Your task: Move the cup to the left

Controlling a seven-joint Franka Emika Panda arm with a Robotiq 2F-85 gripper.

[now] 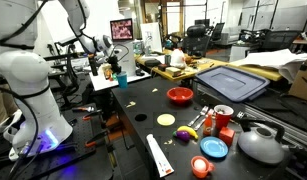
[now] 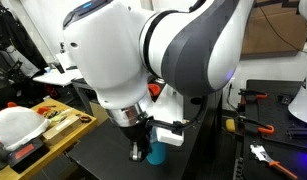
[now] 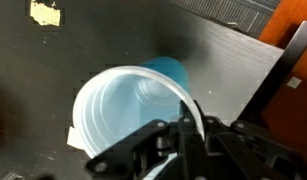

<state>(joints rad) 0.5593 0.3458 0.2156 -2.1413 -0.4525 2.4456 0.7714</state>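
The cup (image 3: 128,100) is a light-blue plastic tumbler, and the wrist view looks down into its open mouth. My gripper (image 3: 188,125) is shut on the cup's rim, one finger inside and one outside. In both exterior views the cup (image 1: 121,81) (image 2: 156,155) is just under my gripper (image 1: 114,68) (image 2: 141,142), at the far left part of the black table (image 1: 143,105) in the first and at the near part in the second. I cannot tell whether the cup rests on the table or hangs just above it.
A red bowl (image 1: 180,95) stands mid-table. Nearer the front lie a yellow disc (image 1: 166,120), a white tube (image 1: 159,155), a flat blue plate (image 1: 214,148), a red mug (image 1: 224,116) and a grey kettle (image 1: 261,145). A grey bin lid (image 1: 231,80) lies behind.
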